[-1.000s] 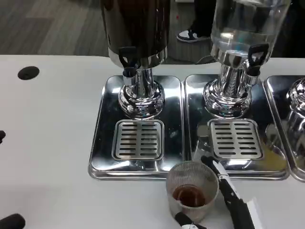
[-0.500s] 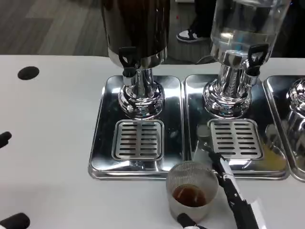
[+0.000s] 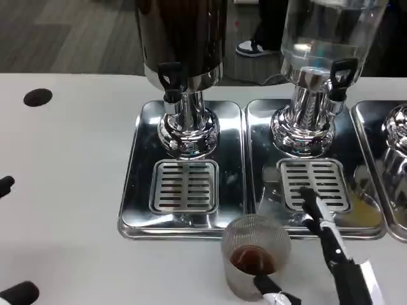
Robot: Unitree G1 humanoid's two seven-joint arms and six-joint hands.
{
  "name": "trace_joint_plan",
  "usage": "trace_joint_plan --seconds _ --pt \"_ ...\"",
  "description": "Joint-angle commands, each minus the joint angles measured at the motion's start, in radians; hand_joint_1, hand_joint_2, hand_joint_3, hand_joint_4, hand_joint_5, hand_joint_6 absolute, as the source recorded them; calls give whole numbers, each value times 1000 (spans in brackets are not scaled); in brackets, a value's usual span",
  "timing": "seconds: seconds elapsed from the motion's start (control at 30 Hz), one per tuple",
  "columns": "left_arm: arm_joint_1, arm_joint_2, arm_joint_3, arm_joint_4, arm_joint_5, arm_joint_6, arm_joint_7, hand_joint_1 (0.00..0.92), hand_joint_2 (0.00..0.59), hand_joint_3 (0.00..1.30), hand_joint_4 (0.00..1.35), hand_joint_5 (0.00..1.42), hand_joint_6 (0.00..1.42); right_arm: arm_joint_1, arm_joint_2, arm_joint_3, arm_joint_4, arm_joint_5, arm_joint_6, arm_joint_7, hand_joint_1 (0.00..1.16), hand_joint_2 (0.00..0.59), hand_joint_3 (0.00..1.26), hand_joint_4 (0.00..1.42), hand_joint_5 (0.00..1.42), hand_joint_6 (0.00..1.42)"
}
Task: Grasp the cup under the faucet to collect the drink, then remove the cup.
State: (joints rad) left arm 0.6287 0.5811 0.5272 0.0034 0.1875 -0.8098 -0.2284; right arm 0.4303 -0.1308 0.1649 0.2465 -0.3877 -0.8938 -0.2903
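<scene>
At the far left edge, two black fingertips of the left hand (image 3: 11, 240) poked into the head view, one at mid-height and one near the bottom corner, well apart from each other and holding nothing; that hand was spread. A black round hole (image 3: 38, 97) sat in the white table (image 3: 63, 159) further back. The dark drink dispenser (image 3: 181, 38) stood on the left steel drip tray (image 3: 137, 190), its black faucet (image 3: 170, 79) hanging above the slotted grate (image 3: 184, 186). Beside it, the clear water dispenser (image 3: 327, 32) stood on a second drip tray (image 3: 267, 127), with its own black tap (image 3: 340, 75) and a grate (image 3: 316, 184); a third tray's edge (image 3: 394, 159) showed at the right border.

The ribbed clear cup (image 3: 254, 254) stood upright on the table just in front of the seam between the two trays, away from the faucet, with a little brown drink in its bottom. The right hand (image 3: 318, 264) flanked it: one long black-and-white finger (image 3: 321, 219) stretched past the cup's right side over the second tray's front lip, slightly apart from the rim, while another fingertip (image 3: 270, 286) lay against the cup's near wall. The fingers were spread around the cup, not clamped on it.
</scene>
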Motion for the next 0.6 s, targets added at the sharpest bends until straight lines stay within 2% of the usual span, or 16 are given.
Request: trace_joint_plan --seconds 0.03,0.2,0.3,0.4,0.6 --pt "-14 0 1 36 -3 -22 15 0 24 0 0 0 0 12 -29 -48 -103 44 56 44 831 218 62 2 28 74" --pt "-38 -18 7 98 2 -49 49 0 25 0 0 0 0 3 -60 -102 -183 91 132 99 774 274 120 86 80 73" --pt "-57 -30 -4 148 41 -81 84 0 27 0 0 0 0 -9 -75 -130 -193 118 166 125 757 305 176 175 165 142" --pt "-69 -36 -14 204 72 -119 116 0 29 0 0 0 0 -25 -88 -156 -186 123 197 142 742 331 236 248 230 187" --pt "-77 -30 -16 274 54 -176 150 0 30 0 0 0 0 -23 -93 -187 -217 103 235 149 716 401 331 339 304 248"
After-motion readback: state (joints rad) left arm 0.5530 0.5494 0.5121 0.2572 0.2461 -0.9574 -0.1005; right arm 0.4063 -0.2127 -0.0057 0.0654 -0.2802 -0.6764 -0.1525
